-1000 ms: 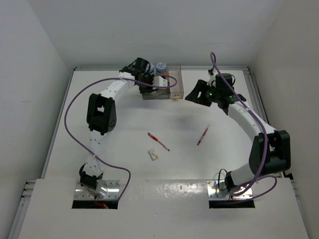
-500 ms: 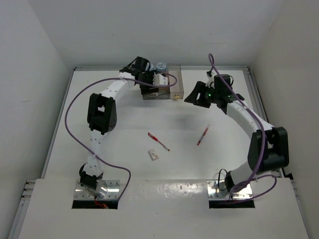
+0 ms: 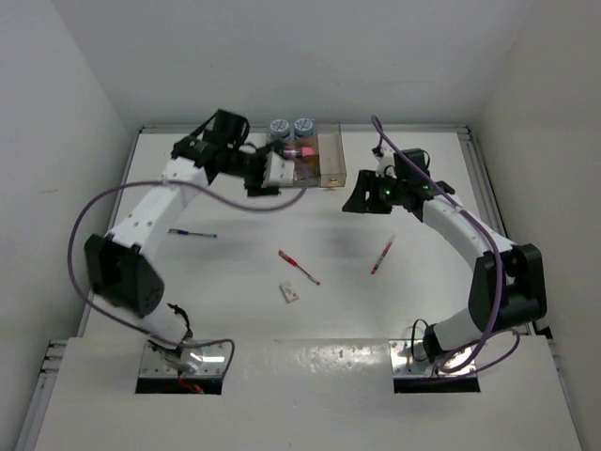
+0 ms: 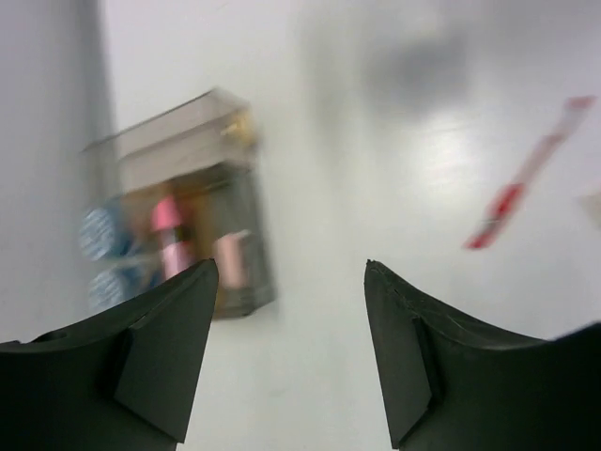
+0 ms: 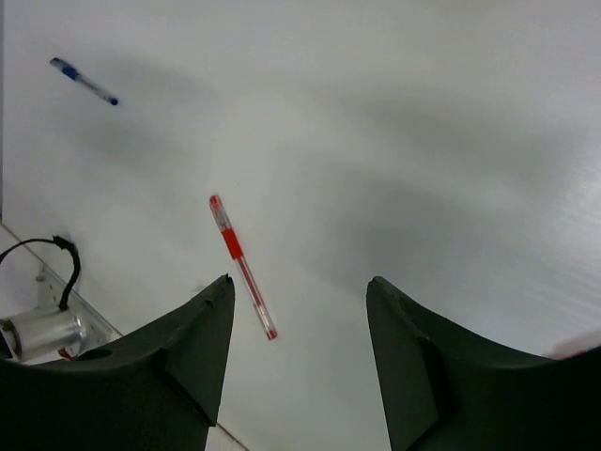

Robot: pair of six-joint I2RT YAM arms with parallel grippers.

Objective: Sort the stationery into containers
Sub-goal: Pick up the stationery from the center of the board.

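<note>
Looking about half done: rolls [image 3: 303, 127] and pink piece [image 3: 302, 150] sit in the organiser [image 3: 331, 162] beside the spread, empty left gripper [image 4: 291, 272], while red pen [image 3: 299, 267], second red pen [image 3: 381, 256], blue pen [image 3: 192, 233] and eraser [image 3: 290, 292] lie loose nearside of the right gripper [image 5: 299, 282], also spread and empty.

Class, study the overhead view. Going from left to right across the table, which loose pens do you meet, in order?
blue pen → middle red pen → right-hand red pen
</note>
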